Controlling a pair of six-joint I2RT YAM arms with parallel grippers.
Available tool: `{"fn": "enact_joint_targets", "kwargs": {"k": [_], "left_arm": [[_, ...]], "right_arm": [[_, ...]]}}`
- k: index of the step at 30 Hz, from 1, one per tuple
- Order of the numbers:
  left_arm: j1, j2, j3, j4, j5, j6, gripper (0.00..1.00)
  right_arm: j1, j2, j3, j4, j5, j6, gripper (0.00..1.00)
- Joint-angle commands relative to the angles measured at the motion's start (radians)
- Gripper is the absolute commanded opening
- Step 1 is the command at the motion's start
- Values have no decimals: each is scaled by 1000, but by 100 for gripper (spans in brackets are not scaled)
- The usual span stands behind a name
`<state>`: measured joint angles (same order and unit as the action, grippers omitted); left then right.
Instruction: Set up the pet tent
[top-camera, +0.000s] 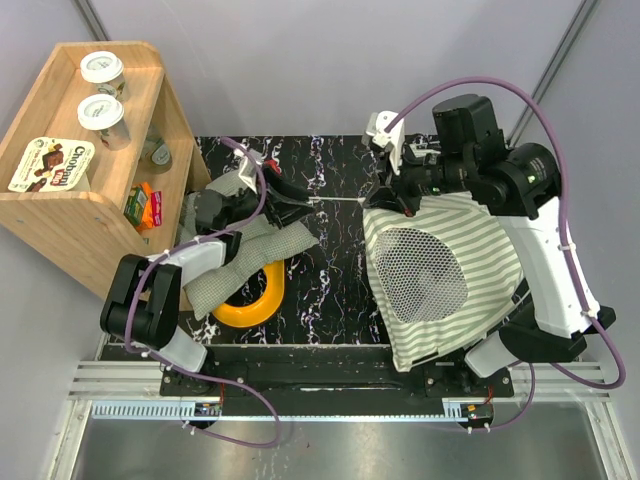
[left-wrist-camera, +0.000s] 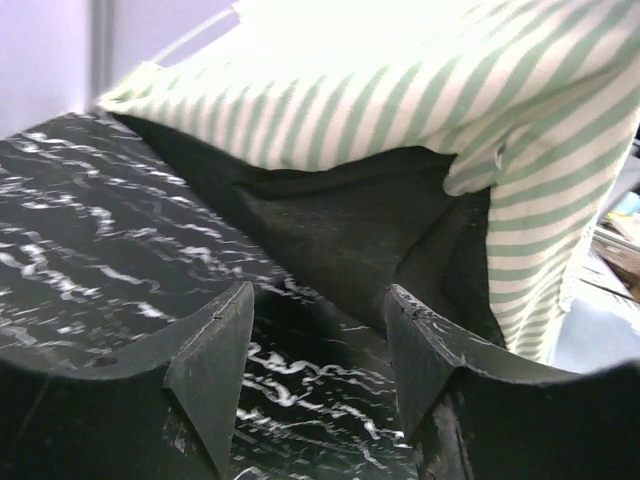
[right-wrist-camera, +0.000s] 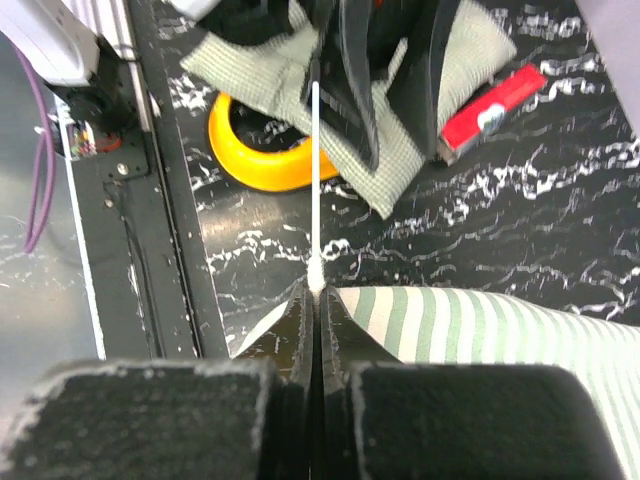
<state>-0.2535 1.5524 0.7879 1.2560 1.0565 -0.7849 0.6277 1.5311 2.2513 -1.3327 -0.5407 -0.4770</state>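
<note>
The green-and-white striped pet tent (top-camera: 440, 275) lies on the right of the black marbled table (top-camera: 330, 290), its round white mesh window (top-camera: 420, 270) facing up. My right gripper (top-camera: 400, 197) is shut at the tent's far-left corner on a thin white pole (top-camera: 345, 201) that sticks out leftward; it also shows in the right wrist view (right-wrist-camera: 314, 170). My left gripper (top-camera: 300, 205) is open and empty at the pole's free end. In the left wrist view its fingers (left-wrist-camera: 215, 350) hover over the table, facing the tent (left-wrist-camera: 400, 110).
A small-checked green cushion (top-camera: 250, 255) lies under the left arm, over a yellow ring (top-camera: 255, 300). A red flat object (right-wrist-camera: 495, 100) lies near the cushion. A wooden shelf (top-camera: 90, 150) with cups and a box stands at the far left.
</note>
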Motion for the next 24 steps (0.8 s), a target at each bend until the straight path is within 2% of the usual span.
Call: {"fn": "enact_joint_targets", "kwargs": {"k": [1, 4, 7, 12, 21, 24], "left_arm": [[-113, -25, 23, 387, 20, -2, 57], [-200, -32, 68, 382, 5, -36, 47], [-257, -48, 115, 355, -12, -47, 46], [-303, -35, 174, 373, -23, -103, 61], [-389, -23, 160, 339, 17, -60, 71], [-408, -17, 163, 381, 39, -85, 73]], "right_arm": [[-5, -14, 125, 38, -116, 55, 0], [-6, -3, 152, 17, -140, 63, 0], [-5, -22, 133, 38, -160, 75, 0], [-6, -57, 100, 89, -180, 100, 0], [-5, -34, 88, 125, -212, 118, 0], [-5, -16, 99, 118, -205, 118, 0]]}}
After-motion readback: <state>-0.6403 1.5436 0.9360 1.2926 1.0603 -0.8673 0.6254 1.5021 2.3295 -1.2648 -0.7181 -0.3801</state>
